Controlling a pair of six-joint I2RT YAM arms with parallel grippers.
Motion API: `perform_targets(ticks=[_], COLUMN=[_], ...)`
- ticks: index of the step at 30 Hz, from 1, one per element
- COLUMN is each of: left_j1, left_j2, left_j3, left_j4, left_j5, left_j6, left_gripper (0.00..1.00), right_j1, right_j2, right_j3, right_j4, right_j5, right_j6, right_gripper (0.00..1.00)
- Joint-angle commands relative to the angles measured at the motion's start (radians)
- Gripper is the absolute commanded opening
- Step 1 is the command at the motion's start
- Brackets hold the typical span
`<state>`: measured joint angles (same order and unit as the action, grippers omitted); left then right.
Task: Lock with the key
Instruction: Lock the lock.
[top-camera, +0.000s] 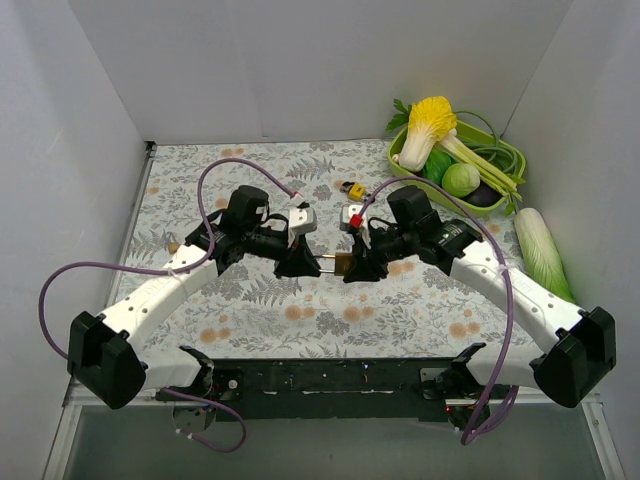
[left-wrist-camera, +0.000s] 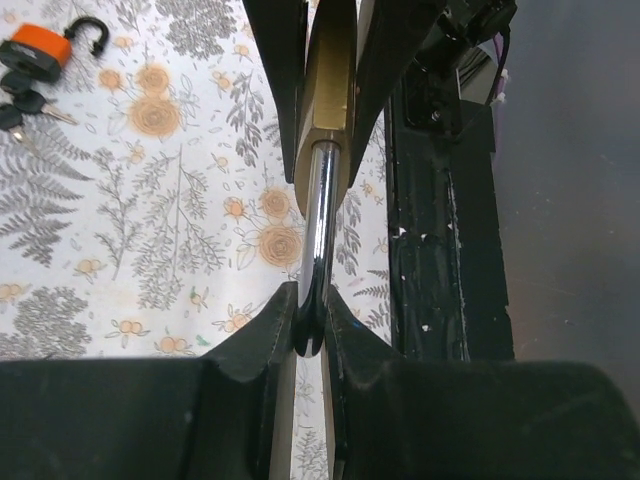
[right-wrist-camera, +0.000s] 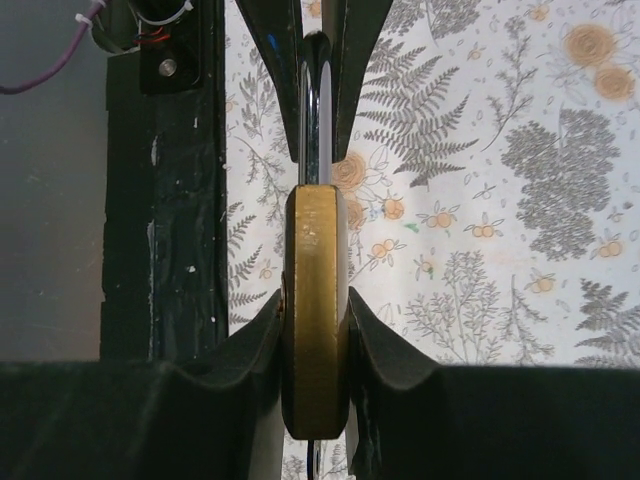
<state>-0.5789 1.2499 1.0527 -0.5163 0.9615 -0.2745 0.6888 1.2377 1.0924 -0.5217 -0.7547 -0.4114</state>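
A brass padlock (top-camera: 340, 264) hangs between my two grippers above the floral cloth. My left gripper (top-camera: 300, 262) is shut on its chrome shackle (left-wrist-camera: 320, 220), pinching the bend of the loop between the fingertips (left-wrist-camera: 312, 320). My right gripper (top-camera: 362, 266) is shut on the brass body (right-wrist-camera: 315, 300), which stands edge-on between its pads. The body also shows at the far end in the left wrist view (left-wrist-camera: 328, 80), and the shackle in the right wrist view (right-wrist-camera: 314, 110). A thin dark sliver (right-wrist-camera: 338, 458) shows under the body; I cannot tell whether it is the key.
A small orange padlock (left-wrist-camera: 40, 55) with black-headed keys (left-wrist-camera: 25, 105) lies on the cloth behind the grippers (top-camera: 353, 190). A green basket (top-camera: 405, 168) of vegetables stands back right, with a cabbage (top-camera: 540, 250) beside it. A black rail (top-camera: 330, 380) runs along the near edge.
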Motion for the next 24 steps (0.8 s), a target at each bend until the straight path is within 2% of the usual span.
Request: perform_targets(ticks=[1, 3, 8, 11, 16, 24], left_j1=[-0.101, -0.121, -0.142, -0.144, -0.147, -0.213], left_j2=[-0.004, -0.012, -0.033, -0.037, -0.053, -0.081], left_j3=[-0.025, -0.054, -0.126, -0.146, -0.154, -0.180], left_j4=[0.309, 0.360, 0.639, 0.728, 0.812, 0.848], left_j5=[0.053, 0.048, -0.001, -0.027, -0.037, -0.041], left_j6=[-0.106, -0.156, -0.330, -0.406, -0.462, -0.488], left_gripper=[0.00, 0.00, 0.00, 0.00, 0.00, 0.00], right_j1=[0.104, 0.112, 0.136, 0.159, 0.187, 0.195], right_j2=[0.017, 0.020, 0.057, 0.059, 0.060, 0.086], right_j3=[0.006, -0.018, -0.052, -0.084, -0.137, -0.135], right_j4=[0.353, 0.402, 0.540, 0.545, 0.626, 0.663], right_j5=[-0.204, -0.189, -0.178, -0.184, -0.181, -0.182], right_j6=[0.094, 0.129, 0.197, 0.206, 0.255, 0.267], right_gripper=[0.01, 0.01, 0.01, 0.01, 0.01, 0.01])
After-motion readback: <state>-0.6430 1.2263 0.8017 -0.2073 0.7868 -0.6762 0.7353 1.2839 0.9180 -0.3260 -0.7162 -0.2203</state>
